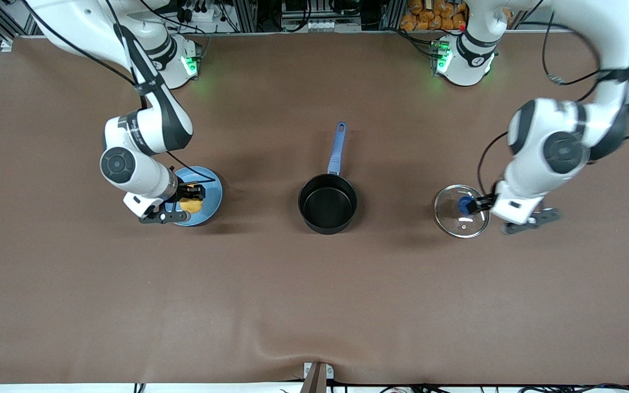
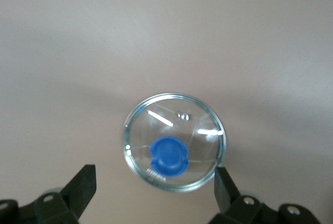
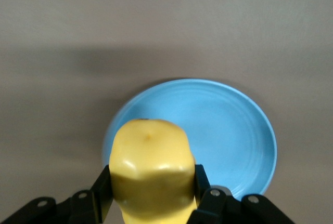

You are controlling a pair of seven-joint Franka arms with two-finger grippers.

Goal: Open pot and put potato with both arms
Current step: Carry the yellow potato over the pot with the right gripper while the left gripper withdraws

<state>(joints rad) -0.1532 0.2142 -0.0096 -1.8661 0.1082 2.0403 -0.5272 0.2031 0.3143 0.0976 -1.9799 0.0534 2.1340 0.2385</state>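
Note:
The black pot stands open at the table's middle, its blue handle pointing toward the robots' bases. Its glass lid with the blue knob lies flat on the table toward the left arm's end; it also shows in the left wrist view. My left gripper is open above the lid, fingers wide apart and holding nothing. My right gripper is shut on the yellow potato over the light-blue plate. The right wrist view shows the potato between the fingers, above the plate.
The brown table cover has a raised fold near the front edge. Orange items sit off the table by the left arm's base.

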